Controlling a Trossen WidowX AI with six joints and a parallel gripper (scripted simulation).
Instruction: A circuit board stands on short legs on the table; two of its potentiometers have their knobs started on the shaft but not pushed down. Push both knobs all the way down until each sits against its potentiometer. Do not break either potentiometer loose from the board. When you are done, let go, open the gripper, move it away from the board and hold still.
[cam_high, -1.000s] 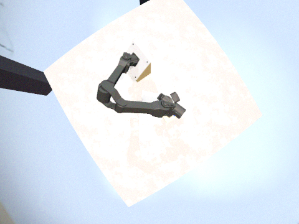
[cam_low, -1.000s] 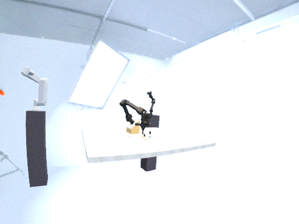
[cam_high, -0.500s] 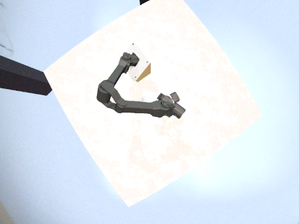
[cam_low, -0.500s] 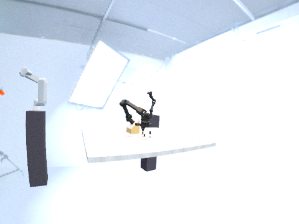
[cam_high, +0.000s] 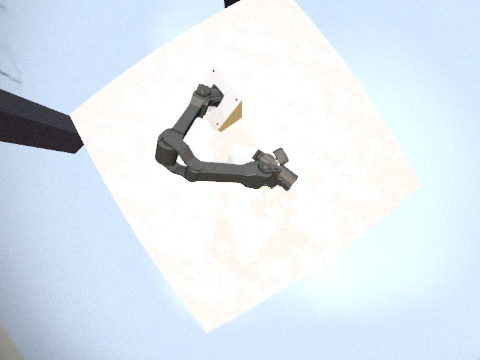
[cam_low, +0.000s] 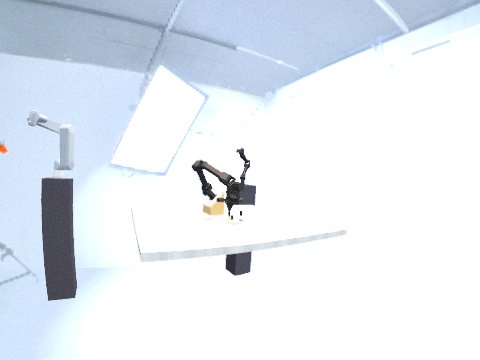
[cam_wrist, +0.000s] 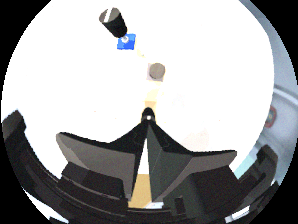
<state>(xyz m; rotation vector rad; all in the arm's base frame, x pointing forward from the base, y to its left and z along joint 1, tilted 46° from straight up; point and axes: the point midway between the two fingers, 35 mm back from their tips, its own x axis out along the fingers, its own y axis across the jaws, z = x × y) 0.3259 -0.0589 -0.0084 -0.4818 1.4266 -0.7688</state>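
The circuit board is pale and small, mostly hidden under the arm in the top view. In the wrist view a tall black knob with a white line stands above a blue potentiometer, a bit of pale shaft showing between them. A grey round part sits between that potentiometer and my fingers. My gripper is shut and empty, pointing down. Its tips are at or just over a second, dark knob, largely hidden by them; whether they touch it, and how far down it sits, I cannot tell.
A tan wedge block with a pale sloping top stands by the arm's base. The table is pale. Dark pedestals stand beyond it, and a grey arm stands on the left one.
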